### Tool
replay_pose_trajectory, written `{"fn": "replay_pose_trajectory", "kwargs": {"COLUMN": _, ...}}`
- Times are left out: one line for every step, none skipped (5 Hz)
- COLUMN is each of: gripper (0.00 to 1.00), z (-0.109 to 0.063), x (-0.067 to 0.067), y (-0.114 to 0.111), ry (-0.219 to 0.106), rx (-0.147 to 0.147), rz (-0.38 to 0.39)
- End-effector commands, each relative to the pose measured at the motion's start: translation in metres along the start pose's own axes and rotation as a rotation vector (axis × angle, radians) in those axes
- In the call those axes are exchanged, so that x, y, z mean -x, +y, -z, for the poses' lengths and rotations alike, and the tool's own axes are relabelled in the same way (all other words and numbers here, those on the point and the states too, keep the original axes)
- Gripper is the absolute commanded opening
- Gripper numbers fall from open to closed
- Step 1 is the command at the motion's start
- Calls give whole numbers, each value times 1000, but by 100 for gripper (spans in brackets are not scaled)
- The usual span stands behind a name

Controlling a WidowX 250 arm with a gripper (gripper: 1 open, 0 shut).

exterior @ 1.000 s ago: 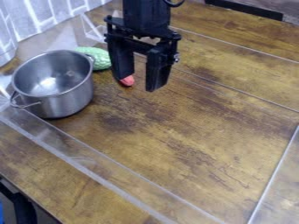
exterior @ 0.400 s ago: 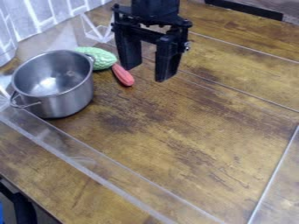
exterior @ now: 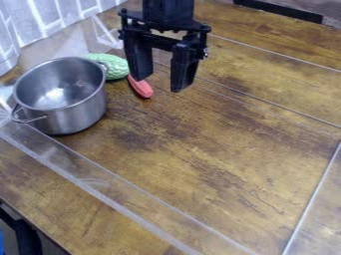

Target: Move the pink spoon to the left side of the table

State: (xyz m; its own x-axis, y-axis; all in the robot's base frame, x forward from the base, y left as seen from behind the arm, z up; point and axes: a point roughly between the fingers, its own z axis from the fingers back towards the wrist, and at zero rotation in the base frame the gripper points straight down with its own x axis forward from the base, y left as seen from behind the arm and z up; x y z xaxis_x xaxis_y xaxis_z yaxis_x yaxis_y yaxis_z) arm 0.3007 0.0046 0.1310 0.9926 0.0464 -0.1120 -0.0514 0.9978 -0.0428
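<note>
The pink spoon [exterior: 140, 87] lies on the dark wooden table [exterior: 226, 139], just right of the steel pot [exterior: 60, 95] and below the green knobbly object [exterior: 112, 66]. My black gripper [exterior: 159, 80] hangs over the spoon with its two fingers spread wide and nothing between them. The left finger [exterior: 138, 68] covers the spoon's upper end; the right finger [exterior: 181, 72] stands to the right of it. I cannot tell how high the fingertips are above the table.
Pale see-through strips [exterior: 94, 169] cross the tabletop. A light cloth [exterior: 34, 30] hangs at the back left behind the pot. The table's front left edge [exterior: 27, 214] drops off near the bottom corner.
My gripper rose off the spoon, uncovering most of it, then shifted slightly left. It stays open. The spoon and pot have not moved.
</note>
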Motion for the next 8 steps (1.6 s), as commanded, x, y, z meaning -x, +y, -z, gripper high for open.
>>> {"fn": "replay_pose_trajectory", "kwargs": {"gripper": 100, "z": 4, "x": -3, "y": -22, "ry": -16, "rx": -5, "rz": 103}}
{"fn": "replay_pose_trajectory", "kwargs": {"gripper": 100, "z": -3, "x": 1, "y": -17, "ry": -12, "rx": -14, "rz": 158}}
{"fn": "replay_pose_trajectory", "kwargs": {"gripper": 100, "z": -1, "x": 9, "y": -11, "ry": -9, "rx": -21, "rz": 189}}
{"fn": "replay_pose_trajectory", "kwargs": {"gripper": 100, "z": -2, "x": 17, "y": -4, "ry": -14, "rx": -27, "rz": 215}}
{"fn": "replay_pose_trajectory", "kwargs": {"gripper": 100, "z": 6, "x": 7, "y": -5, "ry": -5, "rx": -42, "rz": 240}}
{"fn": "replay_pose_trajectory", "kwargs": {"gripper": 100, "z": 16, "x": -6, "y": -6, "ry": 4, "rx": -55, "rz": 284}}
{"fn": "replay_pose_trajectory", "kwargs": {"gripper": 100, "z": 24, "x": -18, "y": -7, "ry": 6, "rx": -70, "rz": 322}}
{"fn": "replay_pose_trajectory", "kwargs": {"gripper": 100, "z": 39, "x": -25, "y": -2, "ry": 11, "rx": -91, "rz": 398}}
